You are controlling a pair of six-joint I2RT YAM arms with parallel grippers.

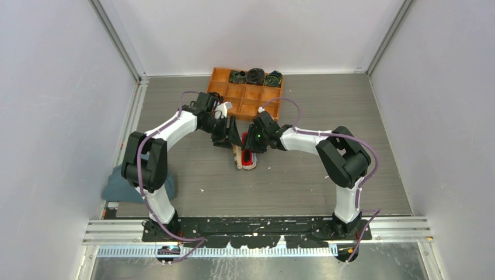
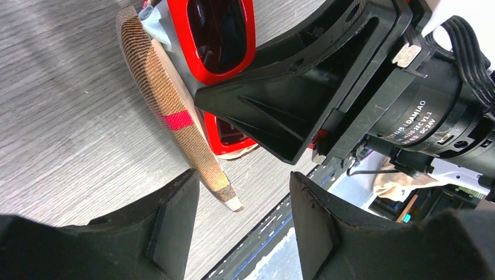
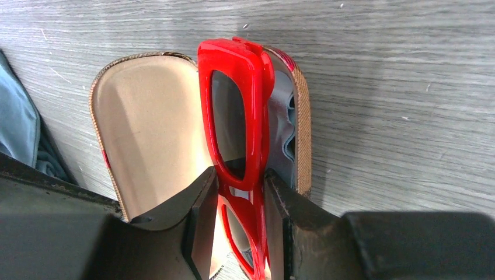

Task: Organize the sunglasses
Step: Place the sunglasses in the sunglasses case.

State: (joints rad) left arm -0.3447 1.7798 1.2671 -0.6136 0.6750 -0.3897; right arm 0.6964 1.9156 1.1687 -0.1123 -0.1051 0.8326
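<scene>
The red sunglasses [image 3: 233, 87] stand on edge, folded, inside the open tan plaid case [image 3: 149, 122], against a light blue cloth [image 3: 283, 128] in its right half. My right gripper [image 3: 240, 198] is shut on the sunglasses at the bridge. In the top view the sunglasses [image 1: 247, 156] and case [image 1: 238, 162] lie mid-table under the right gripper [image 1: 251, 149]. My left gripper [image 2: 242, 192] is open and empty, just above the case lid's edge [image 2: 169, 111]; the sunglasses [image 2: 219, 35] show beyond it. In the top view the left gripper [image 1: 229, 139] sits just left of the case.
An orange compartment tray [image 1: 236, 93] stands at the back with dark rolled items [image 1: 255, 76] in its far row. A blue-grey cloth heap [image 1: 125, 186] lies at the left by the left arm's base. The two wrists are close together over the case.
</scene>
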